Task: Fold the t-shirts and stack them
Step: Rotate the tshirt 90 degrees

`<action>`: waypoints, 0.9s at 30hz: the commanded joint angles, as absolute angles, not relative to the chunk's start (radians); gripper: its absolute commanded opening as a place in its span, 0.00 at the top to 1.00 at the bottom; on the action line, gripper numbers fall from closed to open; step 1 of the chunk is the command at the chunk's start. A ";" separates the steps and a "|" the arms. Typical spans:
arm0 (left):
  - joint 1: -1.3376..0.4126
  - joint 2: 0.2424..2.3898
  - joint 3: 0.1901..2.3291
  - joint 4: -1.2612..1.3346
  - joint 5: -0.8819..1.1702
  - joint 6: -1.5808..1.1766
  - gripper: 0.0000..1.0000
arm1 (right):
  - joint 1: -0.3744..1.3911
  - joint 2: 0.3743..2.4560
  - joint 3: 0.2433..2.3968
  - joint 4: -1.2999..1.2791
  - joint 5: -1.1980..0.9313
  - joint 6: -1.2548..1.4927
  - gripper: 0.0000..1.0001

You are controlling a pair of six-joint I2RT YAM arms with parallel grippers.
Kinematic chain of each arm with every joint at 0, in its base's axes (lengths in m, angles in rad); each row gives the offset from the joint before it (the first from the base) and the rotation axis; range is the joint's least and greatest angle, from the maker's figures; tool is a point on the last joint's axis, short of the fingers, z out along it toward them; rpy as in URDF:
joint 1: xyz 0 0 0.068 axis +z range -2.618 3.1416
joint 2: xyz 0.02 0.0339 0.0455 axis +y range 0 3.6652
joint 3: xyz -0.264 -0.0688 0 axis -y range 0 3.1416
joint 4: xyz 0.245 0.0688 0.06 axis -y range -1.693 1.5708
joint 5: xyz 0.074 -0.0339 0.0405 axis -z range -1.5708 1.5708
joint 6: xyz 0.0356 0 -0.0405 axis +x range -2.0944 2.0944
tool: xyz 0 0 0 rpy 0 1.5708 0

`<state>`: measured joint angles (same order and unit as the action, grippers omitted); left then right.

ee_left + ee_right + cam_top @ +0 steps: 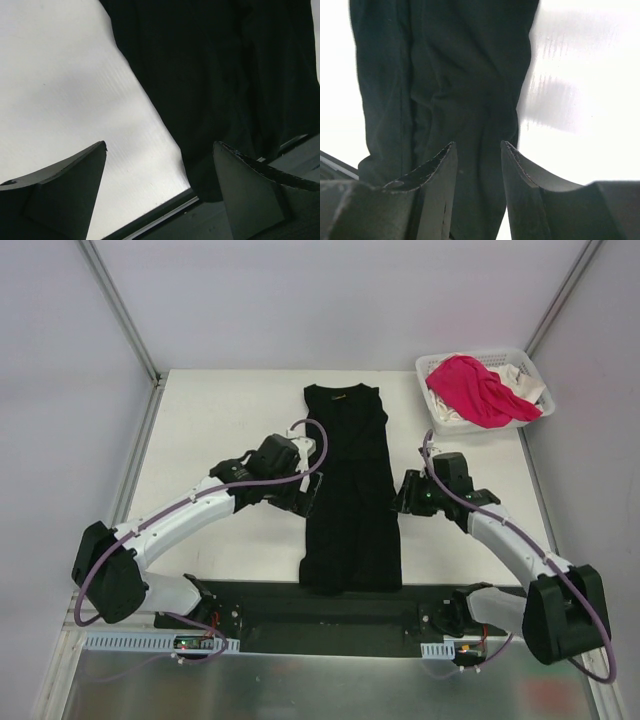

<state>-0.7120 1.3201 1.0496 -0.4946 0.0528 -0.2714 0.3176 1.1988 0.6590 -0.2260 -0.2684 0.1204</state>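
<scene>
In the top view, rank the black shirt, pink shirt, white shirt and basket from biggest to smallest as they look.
1. black shirt
2. basket
3. pink shirt, bunched up
4. white shirt, mostly hidden under the pink one, so its true size is unsure

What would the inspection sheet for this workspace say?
Surface: white table, black mounting strip at near edge.
Job's things: black shirt folded into a long strip, centre; pink shirt and white shirt heaped in basket.
Clutter: white lattice basket, far right corner.
Grippers: left gripper and right gripper at the black shirt's sides, jaws open, empty.
Cables: purple cables looped along both arms.
Surroundings: pale enclosure walls, metal posts.
</scene>
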 commanded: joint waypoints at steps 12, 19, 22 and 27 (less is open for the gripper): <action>-0.848 1.249 0.945 -0.520 0.124 -0.311 0.08 | 0.328 0.857 0.557 -0.387 -0.256 0.114 0.55; -0.874 1.232 0.930 -0.532 0.147 -0.310 0.07 | 0.336 0.994 0.633 -0.318 -0.268 0.115 0.54; -0.887 1.235 0.916 -0.558 0.179 -0.327 0.07 | 0.342 1.023 0.637 -0.285 -0.275 0.120 0.53; -0.919 1.241 0.887 -0.586 0.198 -0.371 0.07 | 0.348 1.069 0.653 -0.287 -0.273 0.110 0.53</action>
